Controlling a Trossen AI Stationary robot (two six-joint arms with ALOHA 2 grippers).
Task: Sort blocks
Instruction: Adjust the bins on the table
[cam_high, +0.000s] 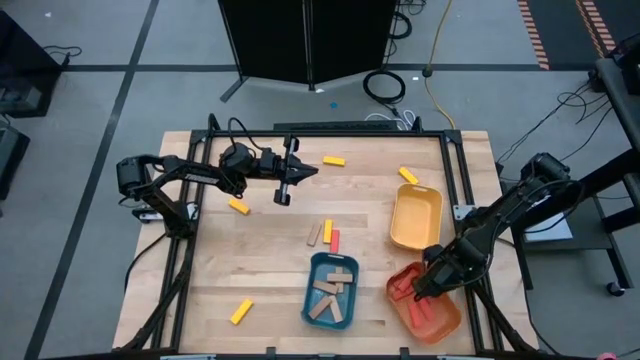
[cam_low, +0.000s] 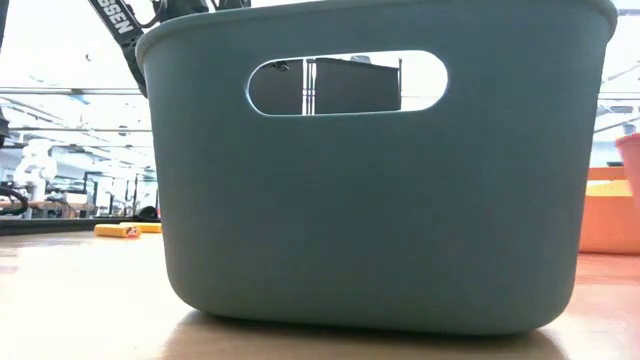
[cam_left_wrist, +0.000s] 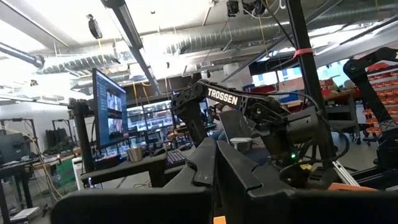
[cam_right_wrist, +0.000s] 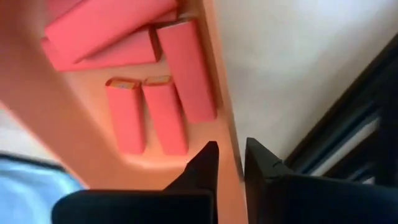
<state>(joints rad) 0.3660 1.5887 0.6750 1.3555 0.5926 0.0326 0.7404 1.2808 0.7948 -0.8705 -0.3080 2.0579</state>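
Observation:
My right gripper (cam_high: 420, 290) (cam_right_wrist: 231, 155) points down over the orange tray (cam_high: 443, 318) (cam_right_wrist: 68, 130) at the near right, shut with nothing between its tips. Several red blocks (cam_right_wrist: 165, 118) lie flat on that tray's floor. Tan blocks (cam_high: 333, 295) lie in the blue tray (cam_high: 308, 290) (cam_low: 370, 200). On the table just behind the blue tray lie a tan block (cam_high: 314, 236), a yellow block (cam_high: 327, 230) and a red block (cam_high: 335, 241). My left gripper (cam_high: 283, 193) (cam_left_wrist: 214, 165) hangs shut and empty above the far left of the table.
An empty yellow tray (cam_high: 415, 220) stands behind the orange one. Loose yellow blocks lie at the far middle (cam_high: 333, 160), far right (cam_high: 408, 175), left (cam_high: 238, 206) and near left (cam_high: 241, 311) (cam_low: 118, 230). A black rail frames the table's edge (cam_high: 465, 190).

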